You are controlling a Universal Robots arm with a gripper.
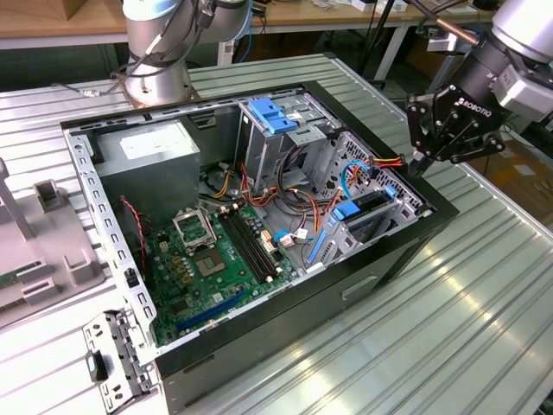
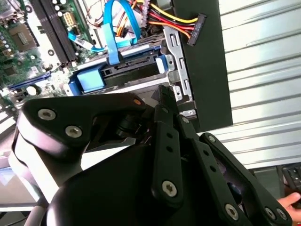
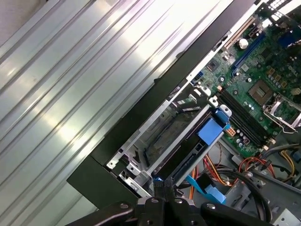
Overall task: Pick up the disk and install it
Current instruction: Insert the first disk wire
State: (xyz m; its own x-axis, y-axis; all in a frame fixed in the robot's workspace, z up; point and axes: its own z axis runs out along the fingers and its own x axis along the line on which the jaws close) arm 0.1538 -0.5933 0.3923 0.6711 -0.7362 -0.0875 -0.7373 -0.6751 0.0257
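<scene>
The gripper (image 1: 418, 161) hangs just above the case's (image 1: 436, 206) black rim, at the corner where the grey cage (image 1: 378, 177) stands. Its fingers (image 3: 157, 190) are pressed together with nothing between them, and in the second wrist view the tips (image 2: 164, 96) point at the cage's outer edge beside that rim. The disk (image 1: 370, 210) sits inside the case, seated on edge in the cage, with its blue tab (image 3: 210, 131) turned toward the motherboard (image 1: 207, 259). A blue cable (image 2: 115, 28) loops down onto the disk, and red and yellow leads (image 2: 174, 21) cross the cage top to the rim. Outside the case the ribbed table (image 1: 449, 303) lies open along that rim
</scene>
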